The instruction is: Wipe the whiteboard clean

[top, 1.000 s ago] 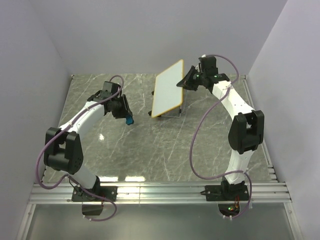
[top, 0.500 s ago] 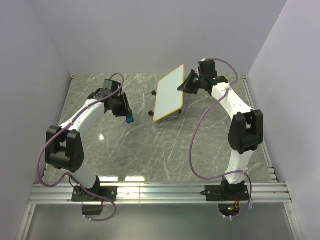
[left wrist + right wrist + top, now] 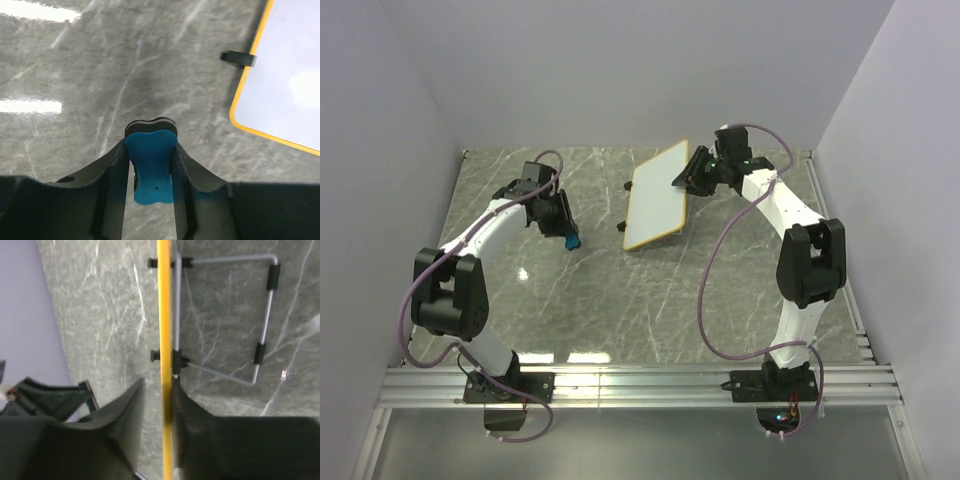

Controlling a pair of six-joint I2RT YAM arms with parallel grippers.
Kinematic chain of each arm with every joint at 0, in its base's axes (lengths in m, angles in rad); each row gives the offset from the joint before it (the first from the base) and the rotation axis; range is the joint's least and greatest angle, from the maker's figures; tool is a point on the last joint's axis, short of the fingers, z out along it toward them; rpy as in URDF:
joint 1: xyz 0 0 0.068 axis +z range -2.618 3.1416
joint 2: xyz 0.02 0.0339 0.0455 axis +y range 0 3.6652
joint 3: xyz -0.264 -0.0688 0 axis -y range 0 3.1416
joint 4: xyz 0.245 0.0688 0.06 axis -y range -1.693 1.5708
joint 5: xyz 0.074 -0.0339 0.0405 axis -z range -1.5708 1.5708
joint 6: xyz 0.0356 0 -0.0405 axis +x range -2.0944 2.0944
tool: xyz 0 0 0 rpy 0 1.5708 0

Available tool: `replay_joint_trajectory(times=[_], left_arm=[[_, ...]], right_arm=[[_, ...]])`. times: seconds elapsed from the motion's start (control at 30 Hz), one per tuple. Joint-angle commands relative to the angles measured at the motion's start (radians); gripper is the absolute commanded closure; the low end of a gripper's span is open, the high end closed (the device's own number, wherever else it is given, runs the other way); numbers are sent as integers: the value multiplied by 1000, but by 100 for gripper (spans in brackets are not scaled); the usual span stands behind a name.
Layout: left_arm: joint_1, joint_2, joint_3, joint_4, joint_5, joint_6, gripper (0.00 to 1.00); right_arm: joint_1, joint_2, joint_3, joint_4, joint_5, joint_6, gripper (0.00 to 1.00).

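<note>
Yellow whiteboard (image 3: 164,315) edge betw. R claw (image 3: 159,385) fingers, gap one side.

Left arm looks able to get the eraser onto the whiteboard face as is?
Probably yes. Only bare table lies between the left gripper, shut on the eraser, and the whiteboard; the right gripper sits at its far edge, off the face.
</note>
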Motion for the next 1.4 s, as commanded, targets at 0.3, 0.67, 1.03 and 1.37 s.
replay_joint_trajectory(times=[0.3,0.67,1.03,1.37], left_arm=[[24,62,-66,74,-58,29,100],[24,162,-42,41,-255,21,67],[22,87,38,-72,-291,-22,7],[-19,-56,262,-135,-216,-51,10]], right_arm=[[5,-161,-7,2,65,-72,10],[-76,-535,-247,-150,249,-153,4],[-111,-803,-403,-198,245,-194,3],[-107,-1006,-505,-264,226,-204,3]])
